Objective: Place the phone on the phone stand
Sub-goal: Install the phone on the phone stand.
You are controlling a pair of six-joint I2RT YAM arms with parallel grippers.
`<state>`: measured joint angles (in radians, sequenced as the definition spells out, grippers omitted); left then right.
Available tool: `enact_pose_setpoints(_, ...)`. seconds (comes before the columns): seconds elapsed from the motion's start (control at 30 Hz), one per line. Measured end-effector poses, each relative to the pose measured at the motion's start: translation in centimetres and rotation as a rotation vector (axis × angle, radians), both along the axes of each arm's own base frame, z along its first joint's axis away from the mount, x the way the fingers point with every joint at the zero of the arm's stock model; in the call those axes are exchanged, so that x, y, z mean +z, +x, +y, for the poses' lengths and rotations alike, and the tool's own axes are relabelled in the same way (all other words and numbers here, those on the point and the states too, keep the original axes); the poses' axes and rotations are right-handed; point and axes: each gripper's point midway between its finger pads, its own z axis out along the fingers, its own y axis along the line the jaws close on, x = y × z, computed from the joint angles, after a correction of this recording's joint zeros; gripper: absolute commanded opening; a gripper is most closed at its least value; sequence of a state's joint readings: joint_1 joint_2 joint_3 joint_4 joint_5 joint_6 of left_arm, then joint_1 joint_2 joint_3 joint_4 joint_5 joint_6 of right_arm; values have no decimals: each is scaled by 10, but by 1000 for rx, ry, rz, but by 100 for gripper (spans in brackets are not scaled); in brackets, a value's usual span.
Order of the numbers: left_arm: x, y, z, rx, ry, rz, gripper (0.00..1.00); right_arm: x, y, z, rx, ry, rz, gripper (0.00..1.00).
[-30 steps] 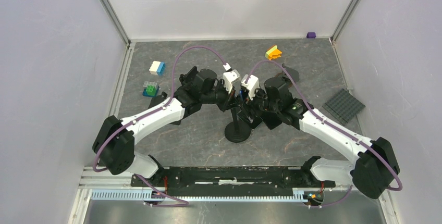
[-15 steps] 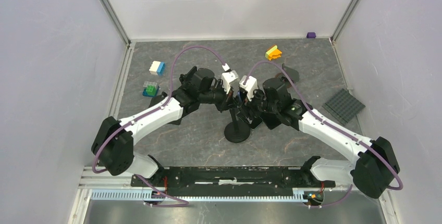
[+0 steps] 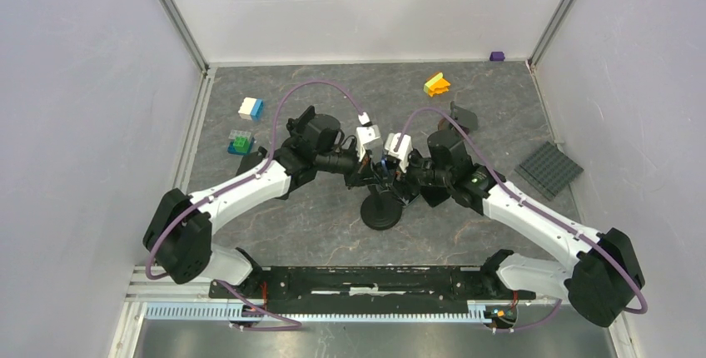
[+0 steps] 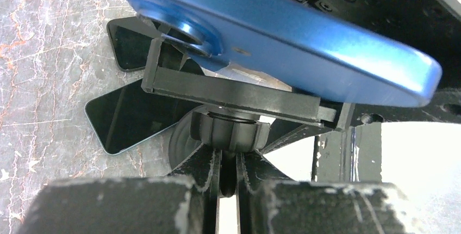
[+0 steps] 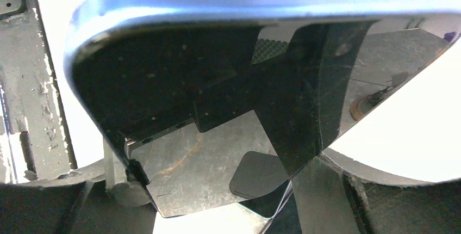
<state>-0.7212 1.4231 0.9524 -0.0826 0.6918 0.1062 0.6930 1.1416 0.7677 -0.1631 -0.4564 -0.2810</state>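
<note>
I count three phones, one blue-backed and two dark ones lying on the table, and one phone stand (image 3: 380, 212), black, with a round base on the grey table (image 3: 316, 225). Loose on the table I count four small brick pieces: a white-and-blue one (image 3: 250, 108), a green-and-blue one (image 3: 241, 141), an orange-and-yellow one (image 3: 435, 84), and a tiny purple one (image 3: 497, 56) by the far wall. There is also one dark grey studded plate (image 3: 549, 169) at the right.

Both my arms reach inward from the near corners and meet over the stand, with elbows out and wrists almost nose to nose. The left gripper (image 4: 228, 190) comes at the stand from the left. Its fingers are pinched nearly together on the stand's thin neck, just under the knob below the cradle. The right gripper (image 5: 217, 196) comes from the right with its jaws spread wide, and the phone spans them, so I read that as a grip across the phone's width.

The phone hangs tilted just above the stand's cradle, with its camera ring at the cradle's upper edge. I cannot tell whether it is seated in the cradle.
</note>
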Motion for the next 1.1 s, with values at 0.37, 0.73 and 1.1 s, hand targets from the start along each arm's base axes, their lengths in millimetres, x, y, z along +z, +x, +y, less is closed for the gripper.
enact_pose_setpoints(0.37,1,-5,1,-25,-37,-41,2,4,-3,2,78,91,-6,0)
enact_pose_setpoints(0.73,3,-10,0,-59,-54,-51,2,6,-4,-1,98,99,-21,0)
enact_pose_setpoints(1.1,4,-14,-2,-92,-78,-64,2,8,-1,-5,94,125,-24,0)
